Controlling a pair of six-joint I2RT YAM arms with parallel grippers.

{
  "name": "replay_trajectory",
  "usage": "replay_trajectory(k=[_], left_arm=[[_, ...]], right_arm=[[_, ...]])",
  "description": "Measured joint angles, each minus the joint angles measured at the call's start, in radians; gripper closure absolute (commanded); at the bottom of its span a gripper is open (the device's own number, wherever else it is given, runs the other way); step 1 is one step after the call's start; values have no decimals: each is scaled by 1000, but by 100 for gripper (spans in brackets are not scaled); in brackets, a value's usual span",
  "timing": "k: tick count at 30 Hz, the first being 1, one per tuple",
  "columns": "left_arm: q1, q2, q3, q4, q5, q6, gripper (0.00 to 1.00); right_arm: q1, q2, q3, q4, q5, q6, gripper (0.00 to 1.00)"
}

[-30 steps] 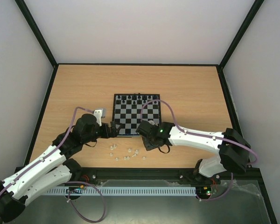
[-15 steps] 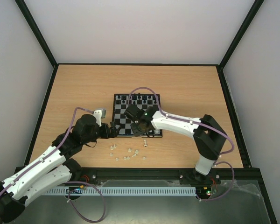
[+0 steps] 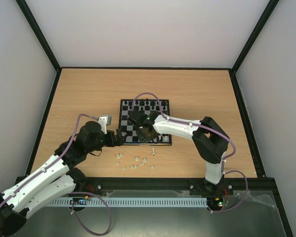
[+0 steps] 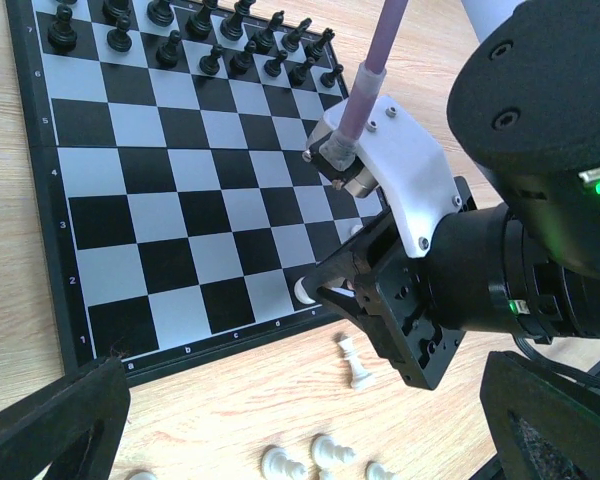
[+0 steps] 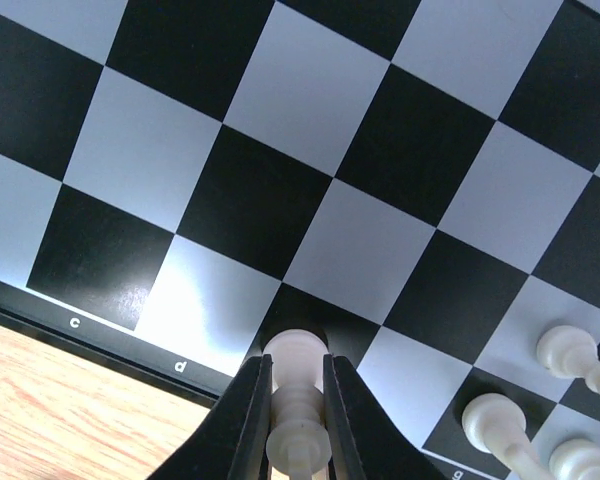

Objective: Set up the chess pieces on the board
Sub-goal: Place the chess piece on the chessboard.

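Grips a white piece [image 5: 297, 352] in the narrow right tool [image 5: 296, 385], pinched from both sides. Hangs low over the board [image 4: 180, 200], at the dark square just right of the letter d in the bottom row, bottom centre of the right wrist view. Cannot tell whether touching that square. Shows three more white pieces [image 5: 570, 350] standing on squares at lower right of that view.

Reaches in the top view with the right arm [image 3: 187, 129] from lower right across the middle of the board. Holds the left tool [image 3: 120, 138] spread wide with nothing between, by the lower left corner of the board, above the counter [image 3: 89, 98].

Finds loose pieces [image 3: 133, 162] scattered on the counter just below the board. Finds a toppled piece [image 4: 355, 362] lying nearer the border, lower centre of the left wrist view. Finds black pieces [image 4: 180, 40] lined in two rows along the top edge of the board.
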Motion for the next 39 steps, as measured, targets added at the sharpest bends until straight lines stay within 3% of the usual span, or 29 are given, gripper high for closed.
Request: replay_trajectory(k=[31,39], left_arm=[[2,4,0,1,0,0,1],[2,9,0,0,0,0,1]], right_arm=[[-12,14,-1,0,0,-11,80],[-12,9,-5,1,0,-13,69]])
